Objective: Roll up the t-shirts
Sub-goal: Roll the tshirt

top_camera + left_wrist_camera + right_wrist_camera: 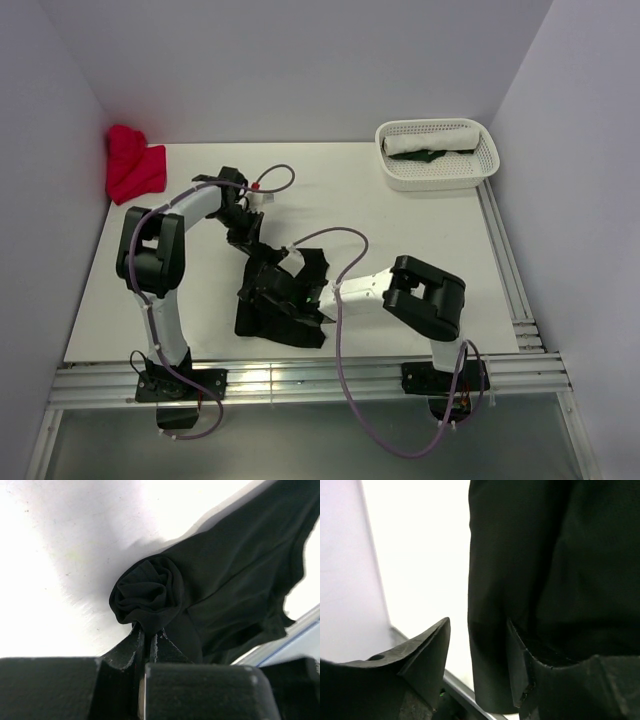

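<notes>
A black t-shirt [285, 300] lies crumpled in the middle of the table, one end wound into a tight roll [150, 592]. My left gripper [148, 631] is shut on the edge of that roll, at the shirt's far left corner [255, 245]. At the shirt's left side my right gripper [318, 298] is open; a hanging fold of the black fabric [530, 580] sits between its fingers [432, 645], against the right one. A red t-shirt [133, 165] lies bunched at the back left. White [432, 138] and dark green [428, 156] rolled shirts lie in the basket.
A white perforated basket [437, 178] stands at the back right. Metal rails [300, 380] run along the near edge and the right side. Walls close in the table on the left, back and right. Cables loop from both arms over the table.
</notes>
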You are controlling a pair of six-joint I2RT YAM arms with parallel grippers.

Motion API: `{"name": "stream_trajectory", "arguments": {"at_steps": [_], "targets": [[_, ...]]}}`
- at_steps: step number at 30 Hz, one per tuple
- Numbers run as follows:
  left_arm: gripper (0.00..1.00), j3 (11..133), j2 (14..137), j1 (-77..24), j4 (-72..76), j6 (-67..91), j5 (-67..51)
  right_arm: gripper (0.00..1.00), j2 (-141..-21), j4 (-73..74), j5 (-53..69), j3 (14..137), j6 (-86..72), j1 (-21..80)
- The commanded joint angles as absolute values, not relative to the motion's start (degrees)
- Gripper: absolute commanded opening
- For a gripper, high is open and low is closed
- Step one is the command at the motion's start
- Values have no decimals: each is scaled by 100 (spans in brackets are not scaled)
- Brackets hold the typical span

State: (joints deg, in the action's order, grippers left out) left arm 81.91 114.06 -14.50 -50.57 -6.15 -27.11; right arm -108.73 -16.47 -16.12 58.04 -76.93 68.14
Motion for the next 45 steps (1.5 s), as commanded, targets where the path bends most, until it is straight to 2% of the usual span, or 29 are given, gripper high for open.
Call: {"name": "stream_trajectory", "arguments": {"at_steps": [1,9,14,24,28,39,41,43,45], "targets": [[0,8411,11303,-1591,-5291,-545,-2067,57,-10687,841,-2574,6492,-7585,7040],[0,8604,11391,-1828,-5440,-422,-1714,60,-10977,3231,-3374,7900,-7699,7339],[0,8710,11443,-1986,-5537,-334,-1609,61,-11214,3340,-3542,8393,-7506,7313],[0,8859,11628,-2259,-5695,-115,-1468,61,-12716,5157,-4095,10852,-7251,7268],[0,8886,11698,-2320,-5713,-62,-1441,60,-12885,5431,-4175,11066,-7277,7268],[1,9105,11865,-2382,-5871,-53,-1687,48,-12815,5019,-3771,10389,-7224,7251],[3,9141,11883,-2382,-5871,149,-1705,43,-12727,4923,-3718,10153,-7294,7251],[4,9219,11918,-2373,-5897,149,-1740,32,-12613,4817,-3700,9915,-7382,7260],[10,9281,11935,-2364,-5924,141,-1784,24,-12323,4388,-3657,9397,-7488,7260]]}}
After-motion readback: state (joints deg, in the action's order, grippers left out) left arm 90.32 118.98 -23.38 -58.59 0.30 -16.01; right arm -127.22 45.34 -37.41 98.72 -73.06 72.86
